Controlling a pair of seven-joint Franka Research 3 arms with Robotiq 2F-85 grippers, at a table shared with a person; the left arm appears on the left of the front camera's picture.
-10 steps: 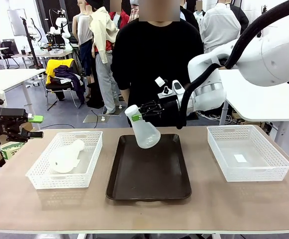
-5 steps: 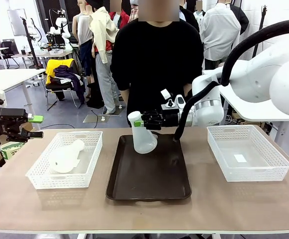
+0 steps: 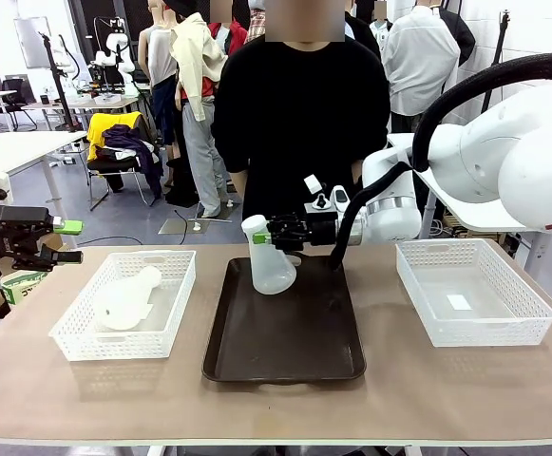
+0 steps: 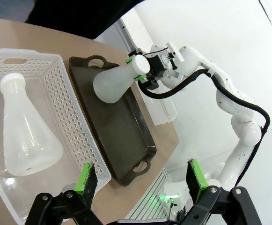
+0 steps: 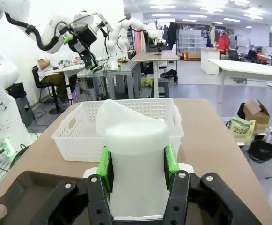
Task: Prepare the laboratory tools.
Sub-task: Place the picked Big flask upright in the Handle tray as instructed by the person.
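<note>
On the table [image 3: 447, 389], 2 white baskets [image 3: 114, 347] flank the tray [image 3: 285, 342] below the flask [image 3: 272, 271].

2 Erlenmeyer flasks, both translucent frosted white, w/ wide round base, narrow cylindrical neck and a thicker rim at the mouth. Both look empty.

First flask [image 3: 274, 271] [image 4: 113, 85] [image 5: 136, 173]: nearly upright, top leaning a little to picture left in front view. Neck is clamped between the green pads of the right gripper [image 3: 264, 236]. Base is low over the far part of the dark brown tray [image 3: 285, 356]; contact w/ tray cannot be told.

Second flask [image 3: 123, 299] [image 4: 25, 140] [image 5: 108, 115]: lies on its side inside the white mesh basket [image 3: 78, 340] at table's left, neck pointing approx. to far right, base toward near side.
</note>
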